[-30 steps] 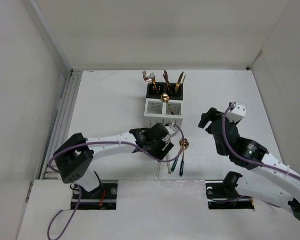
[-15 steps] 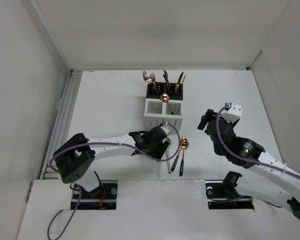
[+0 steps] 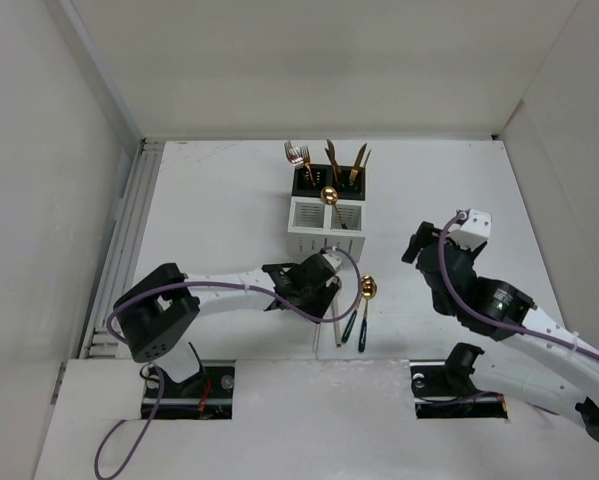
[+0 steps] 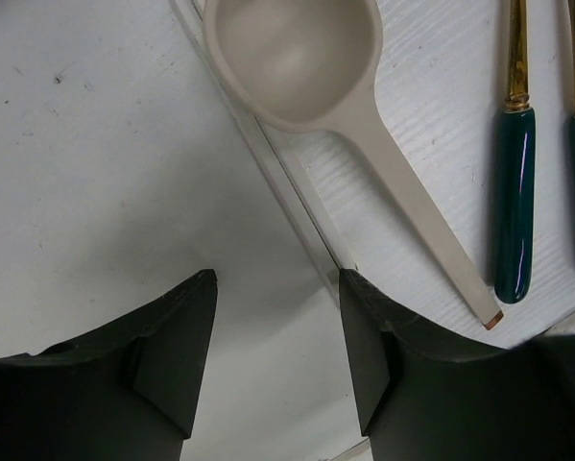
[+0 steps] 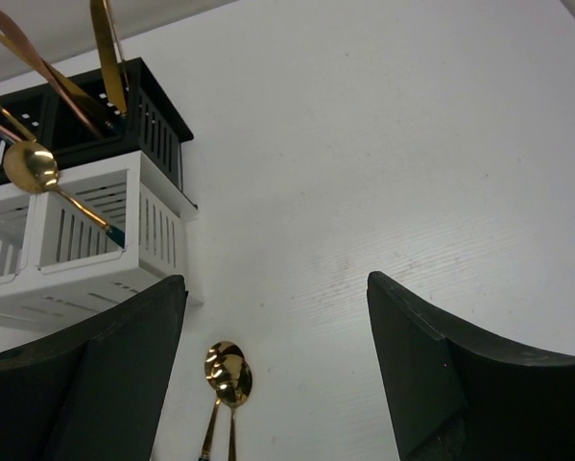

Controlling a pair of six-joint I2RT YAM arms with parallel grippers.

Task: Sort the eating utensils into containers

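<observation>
Forks (image 3: 297,153), knives (image 3: 357,160) and a gold spoon (image 3: 329,195) stand in the black caddy (image 3: 306,186) and white caddy (image 3: 309,240) at upper centre, while a cream spoon (image 4: 306,58) and two green-handled spoons (image 5: 227,373) lie unsorted on the desk (image 3: 219,220) below, with left claw (image 4: 277,288) and right claw (image 5: 275,288) both spread and empty.

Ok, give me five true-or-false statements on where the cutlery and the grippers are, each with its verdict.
1. The cream spoon lies flat on the table. True.
2. The right gripper is clamped shut. False: its jaws stand open and empty.
3. A gold spoon stands in the white caddy. True.
4. The black caddy is empty. False: several utensils stand in it.
5. The left gripper grips the cream spoon. False: the spoon lies beside its open jaws, not between them.
</observation>
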